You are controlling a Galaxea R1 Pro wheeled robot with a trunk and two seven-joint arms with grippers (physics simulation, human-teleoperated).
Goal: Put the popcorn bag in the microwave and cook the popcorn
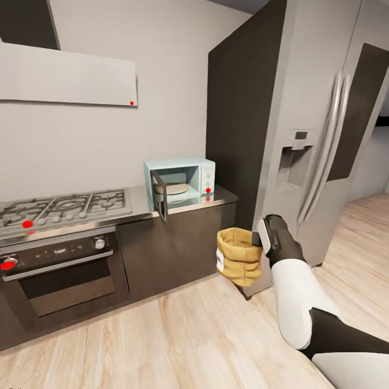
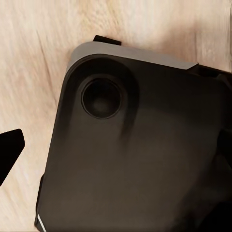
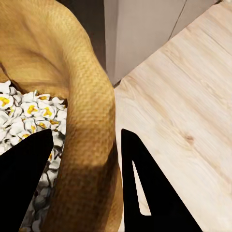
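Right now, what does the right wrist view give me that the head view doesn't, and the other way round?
Right wrist view: white popped kernels inside the popcorn bag, and the right tool's fingers either side of its rim. Head view: the microwave with its door open on the countertop, some way from the bag, with the fridge alongside. Both: the bag held by the right tool above the wood floor.

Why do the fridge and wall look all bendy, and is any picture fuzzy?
Head view: the wide lens makes the fridge lean and curve. Left wrist view: the floor looks smeared and soft. Right wrist view: the popcorn bag is sharp, its weave clear.
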